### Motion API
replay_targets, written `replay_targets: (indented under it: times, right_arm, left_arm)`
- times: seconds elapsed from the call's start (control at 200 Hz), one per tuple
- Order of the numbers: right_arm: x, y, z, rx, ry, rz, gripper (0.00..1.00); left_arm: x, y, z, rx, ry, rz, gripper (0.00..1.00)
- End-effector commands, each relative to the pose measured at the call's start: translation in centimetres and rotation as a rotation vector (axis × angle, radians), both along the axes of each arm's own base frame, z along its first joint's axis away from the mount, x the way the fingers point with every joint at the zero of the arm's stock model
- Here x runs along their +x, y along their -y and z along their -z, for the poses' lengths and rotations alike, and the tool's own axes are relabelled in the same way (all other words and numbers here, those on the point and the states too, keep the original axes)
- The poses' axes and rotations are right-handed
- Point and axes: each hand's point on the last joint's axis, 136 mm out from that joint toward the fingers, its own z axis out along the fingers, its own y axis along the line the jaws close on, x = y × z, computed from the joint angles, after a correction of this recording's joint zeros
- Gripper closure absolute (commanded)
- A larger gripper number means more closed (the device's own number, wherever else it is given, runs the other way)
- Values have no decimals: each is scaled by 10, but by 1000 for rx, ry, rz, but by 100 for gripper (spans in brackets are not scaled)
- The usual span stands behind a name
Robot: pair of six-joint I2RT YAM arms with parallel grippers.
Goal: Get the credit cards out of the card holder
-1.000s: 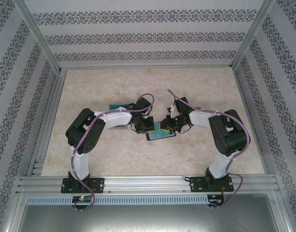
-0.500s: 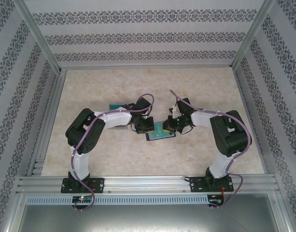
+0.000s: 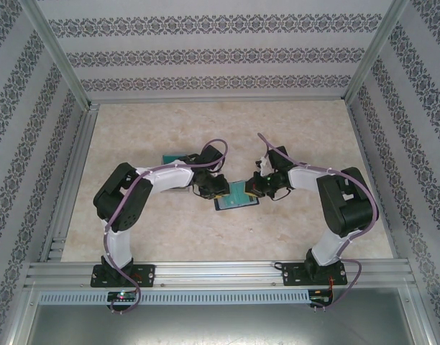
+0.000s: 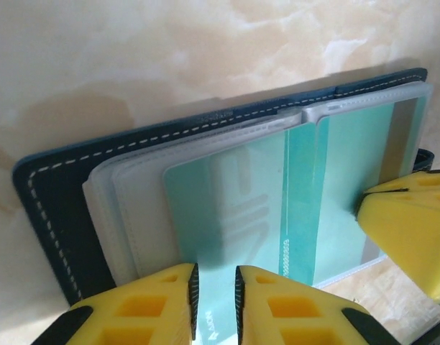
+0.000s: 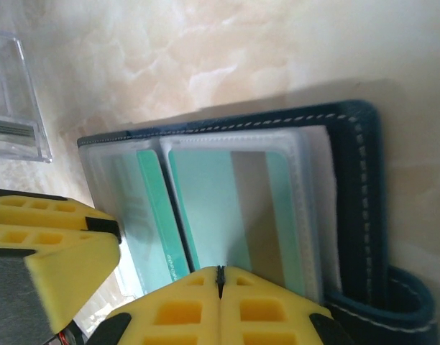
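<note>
The card holder (image 3: 236, 207) lies open on the table between both arms, dark navy with white stitching (image 4: 47, 215) (image 5: 356, 187). Its clear sleeves hold teal credit cards (image 4: 234, 208) (image 5: 213, 208). One card sticks out of the left sleeve toward my left gripper (image 4: 215, 287) (image 3: 221, 190). That gripper is open by a narrow gap, with the card's face showing between its fingers. My right gripper (image 5: 220, 272) (image 3: 253, 188) is shut, its tips at the near edge of the right sleeve. Whether it pinches that edge, I cannot tell.
A clear plastic box (image 5: 15, 108) stands on the table beyond the wallet's left side, partly under my left arm in the top view (image 3: 174, 159). Aluminium rails (image 3: 69, 201) and patterned walls (image 3: 205, 54) enclose the marbled table (image 3: 313, 136).
My left jaws, shut before, have parted a little. The right arm's elbow has drifted slightly to the right, while its gripper stays at the wallet.
</note>
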Motion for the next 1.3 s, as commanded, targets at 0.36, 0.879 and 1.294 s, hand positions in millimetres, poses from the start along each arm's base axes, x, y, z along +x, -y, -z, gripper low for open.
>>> replay_targets:
  times: [0.36,0.879,1.294]
  right_arm:
    - [5,-21,-11,-47,73,-90,78]
    - [-1,-27,8,-88,43,-133,70]
    - [-5,-34,8,-31,17,-145,78]
  left_arm:
    - [-17,-10,10,37,-33,15,80]
    - [-29,-21,33,104,-92,10,85]
    - [-29,-20,34,110,-98,17,87]
